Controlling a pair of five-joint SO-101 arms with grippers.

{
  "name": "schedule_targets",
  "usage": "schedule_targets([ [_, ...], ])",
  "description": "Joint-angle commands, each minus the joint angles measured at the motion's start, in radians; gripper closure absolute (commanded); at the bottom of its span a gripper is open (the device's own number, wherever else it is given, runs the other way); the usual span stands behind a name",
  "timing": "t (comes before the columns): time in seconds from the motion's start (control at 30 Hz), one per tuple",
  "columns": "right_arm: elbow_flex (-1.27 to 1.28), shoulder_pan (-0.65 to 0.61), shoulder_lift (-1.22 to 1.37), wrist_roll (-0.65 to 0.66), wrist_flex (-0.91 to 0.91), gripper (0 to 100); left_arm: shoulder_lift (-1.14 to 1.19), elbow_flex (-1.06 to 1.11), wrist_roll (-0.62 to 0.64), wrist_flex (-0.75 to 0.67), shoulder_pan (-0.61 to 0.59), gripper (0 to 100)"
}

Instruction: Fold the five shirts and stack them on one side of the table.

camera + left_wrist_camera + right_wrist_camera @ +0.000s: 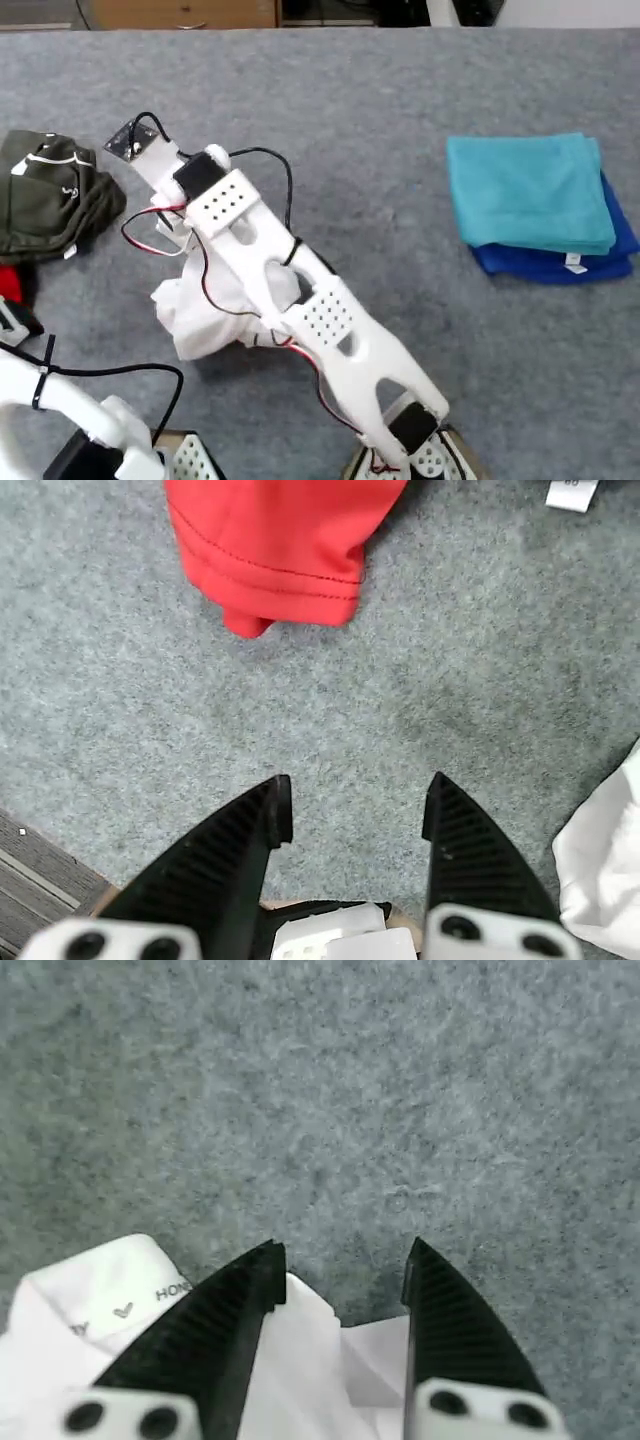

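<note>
shirts folded so far number two, as i judge it: a teal shirt [530, 190] lies flat on a blue shirt [560, 262], a neat stack at the right side of the table [350, 100]. three are left. the white shirt [200, 315] sits crumpled left of the middle, partly under the right arm. the olive shirt [50, 195] is bunched at the left edge, and the red shirt [280, 540] lies unfolded near it. the right gripper [340, 1255] hangs over the white shirt's collar, claw spread wide with nothing in it. the left gripper [355, 785] is likewise wide and empty, above bare table between the red and white shirts. the white shirt looks to be next, not yet spread flat.
</note>
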Motion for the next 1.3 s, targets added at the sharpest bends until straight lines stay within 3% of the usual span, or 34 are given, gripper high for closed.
schedule_targets([
  [0.0,-0.166,-0.012,0.015,-0.026,0.066,80.1,-0.012,-0.018,0.009,-0.014,0.015,78],
  [0.2,-0.088,-0.027,-0.019,-0.048,0.068,70.0,-0.012,-0.018,0.009,-0.015,0.015,78],
  [0.53,0.18,-0.05,-0.206,-0.201,0.068,77.2,-0.012,-0.018,0.009,-0.015,0.015,78],
  [0.8,0.189,-0.053,-0.153,-0.302,0.057,77.4,-0.012,-0.018,0.009,-0.008,0.014,78],
  [1.07,0.189,-0.058,-0.108,-0.307,0.046,77.6,-0.012,-0.018,0.008,-0.006,0.008,78],
  [1.27,0.191,-0.058,-0.102,-0.305,0.041,91.7,-0.012,-0.018,0.008,-0.006,0.008,78],
])
